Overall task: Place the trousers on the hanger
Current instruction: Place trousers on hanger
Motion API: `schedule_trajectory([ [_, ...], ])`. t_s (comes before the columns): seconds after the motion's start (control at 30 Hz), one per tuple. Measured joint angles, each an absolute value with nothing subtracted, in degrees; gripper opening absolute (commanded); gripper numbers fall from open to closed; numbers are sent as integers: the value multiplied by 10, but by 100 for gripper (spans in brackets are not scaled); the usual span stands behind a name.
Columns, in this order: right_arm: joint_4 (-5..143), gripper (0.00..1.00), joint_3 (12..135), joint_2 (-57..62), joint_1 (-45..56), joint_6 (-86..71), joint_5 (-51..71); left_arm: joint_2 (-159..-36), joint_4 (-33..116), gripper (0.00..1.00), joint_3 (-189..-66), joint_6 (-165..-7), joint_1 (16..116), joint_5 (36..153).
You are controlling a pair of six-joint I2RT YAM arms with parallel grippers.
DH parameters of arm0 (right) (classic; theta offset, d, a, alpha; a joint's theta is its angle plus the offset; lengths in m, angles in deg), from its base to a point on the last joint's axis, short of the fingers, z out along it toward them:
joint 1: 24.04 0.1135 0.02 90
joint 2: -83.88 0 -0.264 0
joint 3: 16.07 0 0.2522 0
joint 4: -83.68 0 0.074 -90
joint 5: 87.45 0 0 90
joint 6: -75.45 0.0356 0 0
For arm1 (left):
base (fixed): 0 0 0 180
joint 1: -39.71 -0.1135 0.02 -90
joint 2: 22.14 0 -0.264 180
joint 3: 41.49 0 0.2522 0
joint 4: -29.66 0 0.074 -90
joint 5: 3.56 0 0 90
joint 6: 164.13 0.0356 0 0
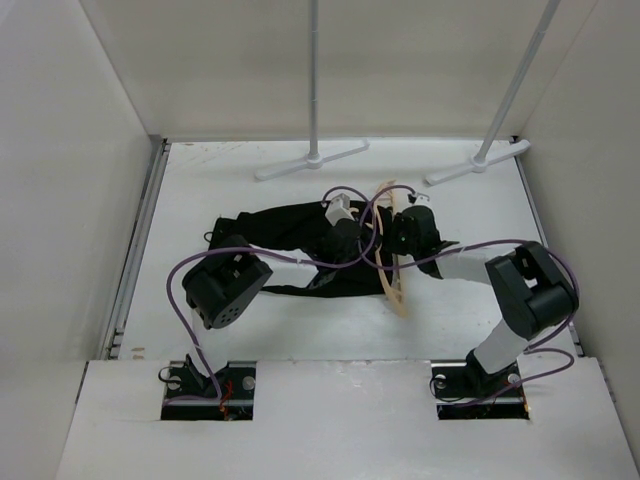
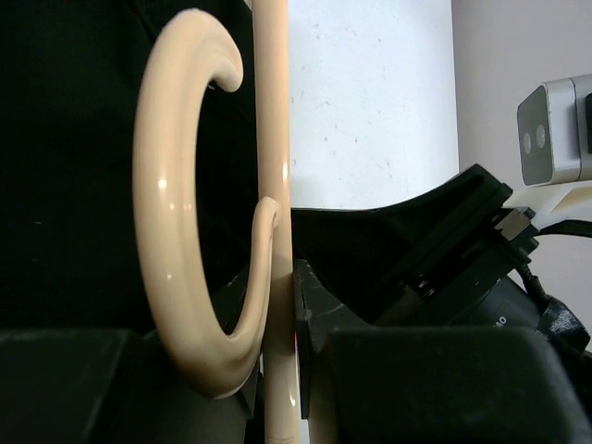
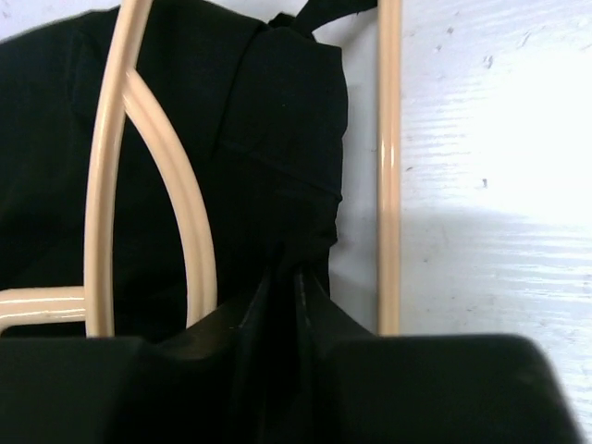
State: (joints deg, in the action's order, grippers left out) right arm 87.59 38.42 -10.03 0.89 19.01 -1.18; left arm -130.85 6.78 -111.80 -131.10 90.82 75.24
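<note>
The black trousers lie crumpled on the white table, left of centre. The pale tan wooden hanger lies at their right end, running from far to near. My left gripper is over the trousers beside the hanger. In the left wrist view it is shut on the hanger's straight bar, next to the curved hook. My right gripper is right beside it. In the right wrist view it is shut on a fold of the trousers, between the hanger's rails.
Two white rack poles stand on cross feet at the back of the table. White walls close in the left, right and far sides. My right arm's wrist and its camera sit close to my left gripper.
</note>
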Motion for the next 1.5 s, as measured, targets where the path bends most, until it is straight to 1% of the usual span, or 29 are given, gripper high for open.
schedule_trajectory([
  [0.03,874,11,385,-102,12,191,-16,-1308,67,9,-1115,-1311,907,753],
  [0.13,869,7,385,-98,16,194,-27,-1308,58,8,-1106,-1314,902,755],
  [0.23,853,6,384,-66,15,197,-31,-1299,52,8,-1089,-1316,893,759],
  [0.37,839,6,379,25,8,202,-18,-1264,63,8,-1064,-1315,869,767],
  [0.47,833,6,379,78,-9,204,0,-1243,72,7,-1058,-1308,855,773],
  [0.53,825,6,379,91,-29,204,5,-1229,80,7,-1050,-1300,849,774],
  [0.83,801,6,374,73,-109,210,9,-1162,148,7,-1008,-1242,823,775],
  [1.0,793,6,374,39,-120,212,8,-1125,177,7,-989,-1206,820,759],
  [1.1,793,10,375,28,-125,213,8,-1103,196,7,-981,-1189,820,753],
  [1.23,792,8,388,10,-126,212,0,-1079,226,8,-981,-1165,820,745],
  [1.27,792,11,393,5,-126,212,-3,-1072,236,8,-981,-1159,820,742],
  [1.3,793,18,397,1,-126,212,-6,-1062,246,8,-981,-1152,821,739],
  [1.37,793,44,401,-3,-124,214,-11,-1046,264,8,-985,-1142,824,735],
  [1.4,793,54,401,-2,-123,214,-16,-1040,271,8,-990,-1137,827,733],
  [1.5,787,73,401,11,-112,210,-28,-1032,287,8,-1011,-1124,842,721],
])
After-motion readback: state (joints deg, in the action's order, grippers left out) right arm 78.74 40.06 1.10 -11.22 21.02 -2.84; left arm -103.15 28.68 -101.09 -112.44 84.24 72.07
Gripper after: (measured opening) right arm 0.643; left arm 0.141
